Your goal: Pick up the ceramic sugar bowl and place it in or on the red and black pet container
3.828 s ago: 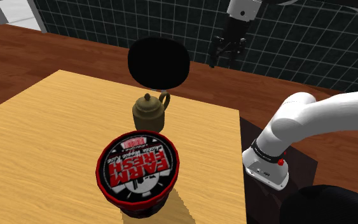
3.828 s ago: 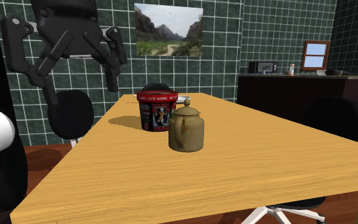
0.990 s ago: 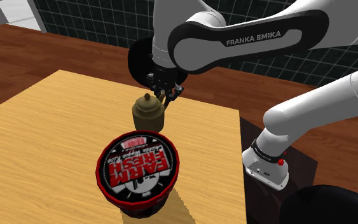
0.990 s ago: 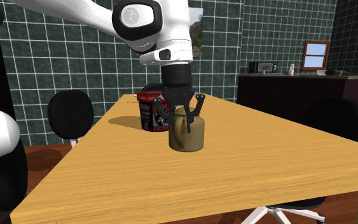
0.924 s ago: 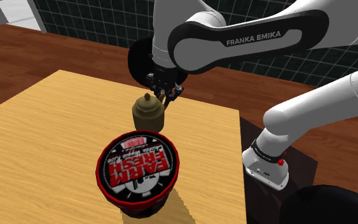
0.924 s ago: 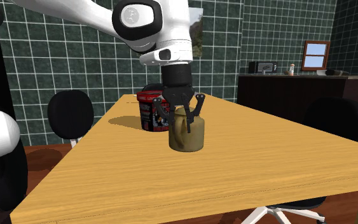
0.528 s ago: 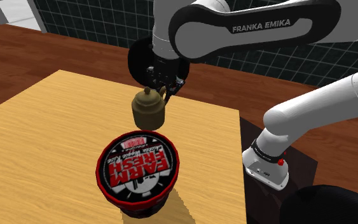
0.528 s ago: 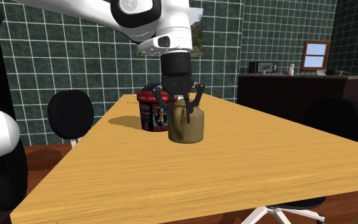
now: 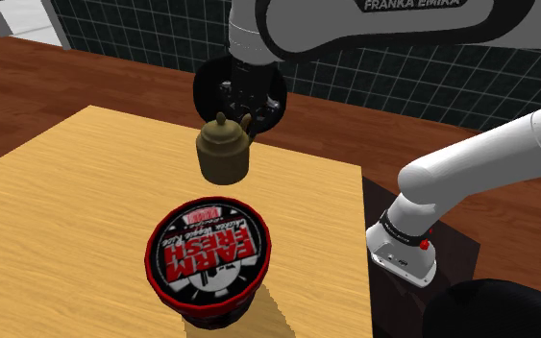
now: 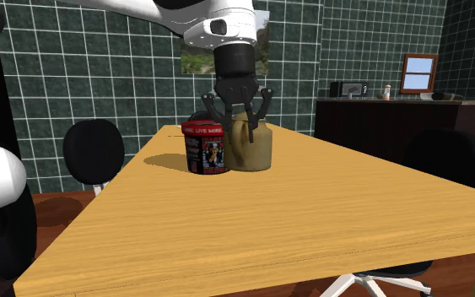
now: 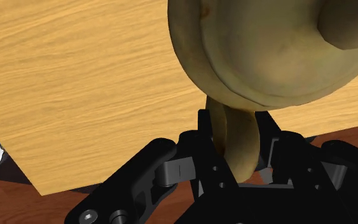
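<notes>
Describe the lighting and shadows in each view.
Shoulder view: even light, no glare; the pet container throws a dark patch at its base, none visible under the sugar bowl. Second exterior view: a soft shadow lies on the table beside the container. Wrist view: gentle shading on the bowl's handle, clasped in the end effector.

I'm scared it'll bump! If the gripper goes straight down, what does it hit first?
Probably the wooden table. The sugar bowl held by the gripper would touch down first. Depth is unclear.
</notes>
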{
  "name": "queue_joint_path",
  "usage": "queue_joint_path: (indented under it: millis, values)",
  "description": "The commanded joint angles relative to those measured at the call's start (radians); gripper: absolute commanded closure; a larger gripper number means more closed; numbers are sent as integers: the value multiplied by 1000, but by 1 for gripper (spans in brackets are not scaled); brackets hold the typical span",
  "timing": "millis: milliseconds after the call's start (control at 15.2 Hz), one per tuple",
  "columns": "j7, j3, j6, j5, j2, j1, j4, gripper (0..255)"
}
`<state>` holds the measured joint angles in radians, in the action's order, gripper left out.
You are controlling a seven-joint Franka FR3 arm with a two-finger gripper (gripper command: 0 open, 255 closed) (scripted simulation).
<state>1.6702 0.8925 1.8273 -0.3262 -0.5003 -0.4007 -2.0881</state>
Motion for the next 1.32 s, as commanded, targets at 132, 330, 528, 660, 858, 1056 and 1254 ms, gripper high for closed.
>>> queue_joint_path:
  millis: [132,330,528,660,858,1056,1254]
  values:
    - [1,-16,-52,8,0,-2,51,255]
    - [3,-24,-90,16,5,-7,93,255]
    - [6,-30,-128,24,12,-12,137,255]
    - [9,-33,-154,30,18,-16,167,255]
    - [14,-36,-192,39,29,-22,215,255]
    - [20,-37,-230,49,43,-30,264,255]
    - [27,-35,-268,60,59,-38,316,255]
